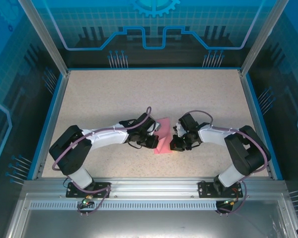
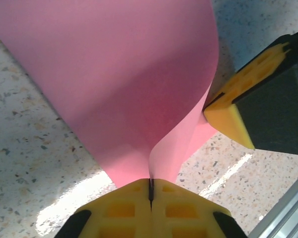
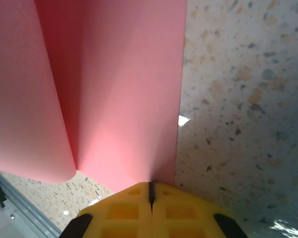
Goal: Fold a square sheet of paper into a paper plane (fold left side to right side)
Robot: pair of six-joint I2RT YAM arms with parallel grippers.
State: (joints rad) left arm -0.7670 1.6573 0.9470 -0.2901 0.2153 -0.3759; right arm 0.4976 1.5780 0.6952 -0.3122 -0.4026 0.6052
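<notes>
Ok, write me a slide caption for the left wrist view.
Left gripper pinches the curled-over square sheet of paper while the right gripper clamps its edge alongside, above the speckled table.

The square sheet of paper (image 1: 163,144) is plain salmon-pink with no pattern. The worktop (image 1: 114,94) is beige, speckled with brown and grey flecks, and its edges are rimmed in blue. The left gripper (image 2: 150,187) and right gripper (image 3: 150,188) are yellow over black. The left arm (image 1: 107,136) and right arm (image 1: 216,135) are white and black.
</notes>
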